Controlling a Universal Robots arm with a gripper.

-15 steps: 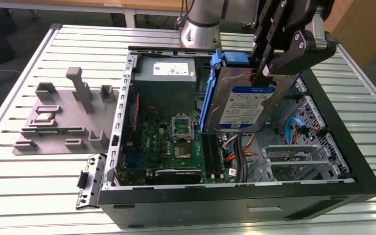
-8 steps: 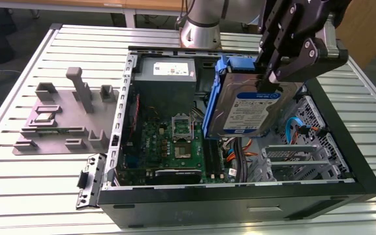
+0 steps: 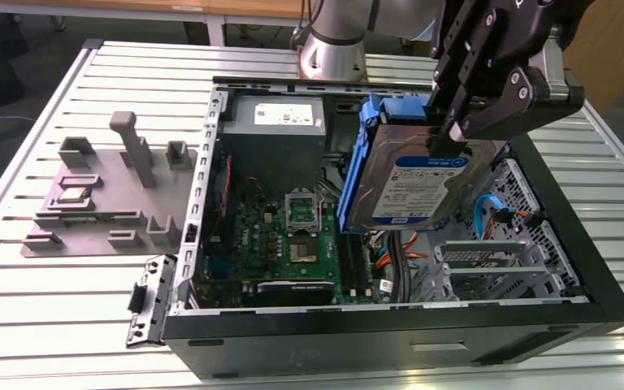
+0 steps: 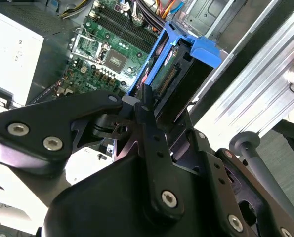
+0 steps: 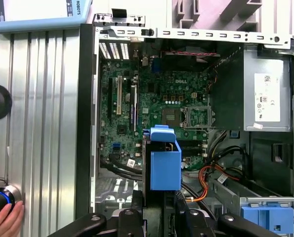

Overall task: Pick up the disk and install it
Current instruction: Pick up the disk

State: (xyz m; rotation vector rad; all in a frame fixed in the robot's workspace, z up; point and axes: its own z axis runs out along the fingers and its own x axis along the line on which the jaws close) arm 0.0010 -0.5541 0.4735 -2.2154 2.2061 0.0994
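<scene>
My gripper [image 3: 450, 142] is shut on the disk [image 3: 409, 183], a silver hard drive with a white-and-blue label in a bright blue frame. The disk hangs on edge, tilted, above the open computer case [image 3: 572, 244], over the gap between the motherboard and the drive cage. In the second wrist view the disk [image 4: 179, 64] sticks out beyond the gripper [image 4: 161, 106] with its connector edge showing. In the first wrist view the disk's blue frame [image 5: 164, 163] stands out from between the black fingers [image 5: 137, 200], over the motherboard's lower edge.
Inside the case lie the green motherboard [image 3: 290, 236], a grey power-supply box [image 3: 274, 122], orange cables [image 3: 399, 252] and a metal drive cage [image 3: 496, 260]. A grey fixture block [image 3: 106, 195] rests on the slatted table at the exterior view's left. A hand [image 5: 3, 219] rests by a knob.
</scene>
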